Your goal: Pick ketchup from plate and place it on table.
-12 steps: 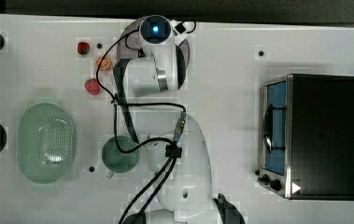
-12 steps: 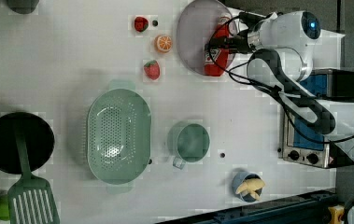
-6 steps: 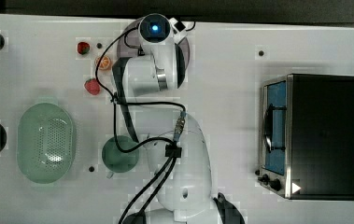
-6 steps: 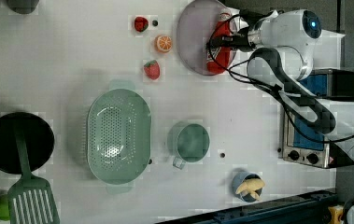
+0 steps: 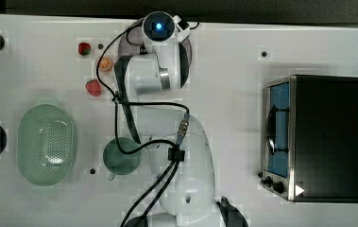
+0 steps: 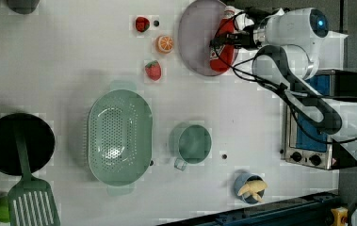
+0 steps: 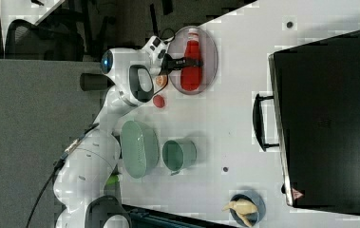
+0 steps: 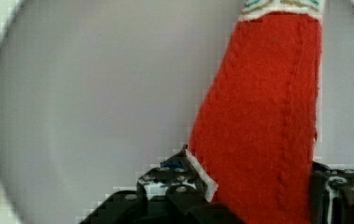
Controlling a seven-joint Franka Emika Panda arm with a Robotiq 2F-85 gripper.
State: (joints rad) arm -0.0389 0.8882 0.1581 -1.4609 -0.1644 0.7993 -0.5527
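Here, gripper [image 8: 254,196] on ketchup [image 8: 263,116].
Fingers [image 8: 174,182] pinch the bottle, lying at the plate's [image 6: 195,42] three o'clock in the left view.

White arm [image 5: 160,71] over what looks like the plate [image 5: 186,52], toaster oven [image 5: 316,138], green basket [image 5: 46,144]

No text, brand, number or sign can be read on anything in these views.

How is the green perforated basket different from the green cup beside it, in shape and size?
The green basket is oval and wide; the green cup is round and much smaller. The basket is dotted with small holes; the cup's inside looks plain. The cup has a small handle. Both are pale green, open side up, on the white table.
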